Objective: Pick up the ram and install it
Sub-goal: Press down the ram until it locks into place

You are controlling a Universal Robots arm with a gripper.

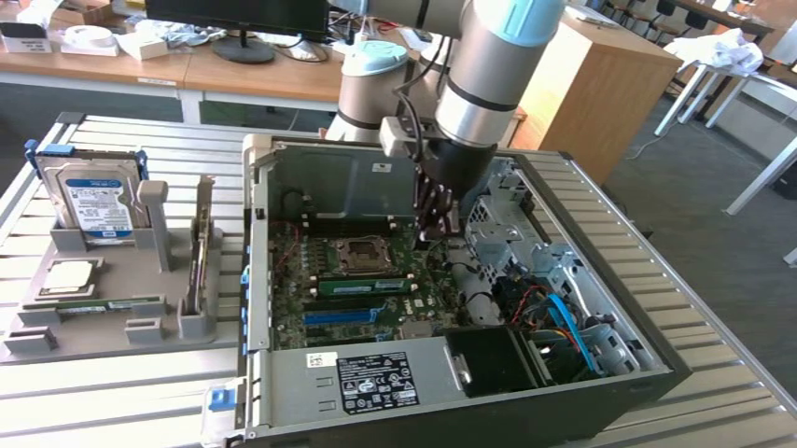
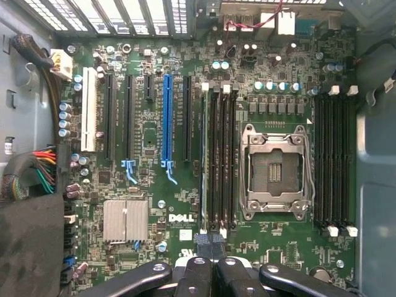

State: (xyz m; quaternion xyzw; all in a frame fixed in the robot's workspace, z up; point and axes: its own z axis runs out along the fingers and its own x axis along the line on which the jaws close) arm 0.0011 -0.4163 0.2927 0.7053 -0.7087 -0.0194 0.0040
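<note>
A long green ram stick [image 1: 364, 283] stands on edge in a memory slot of the motherboard [image 1: 327, 317], beside the empty processor socket [image 2: 275, 173]. In the wrist view it shows as a thin pale line [image 2: 204, 161] in the outermost slot of that bank. My gripper [image 1: 434, 224] hangs inside the open computer case, above the board and apart from the stick. Its black fingers [image 2: 197, 272] lie close together, in line with the stick's end, and I see nothing held between them. A second green stick [image 1: 103, 304] lies in the grey fixture outside the case.
The grey fixture [image 1: 162, 327] at the exterior view's left also holds a blue-labelled hard drive [image 1: 97, 201] and a square silver processor [image 1: 69, 275]. Case walls [image 1: 256, 280], a power supply [image 1: 373, 378] and cable bundles [image 1: 561, 317] ring the board. A silver heatsink [image 2: 125, 219] sits near the fingers.
</note>
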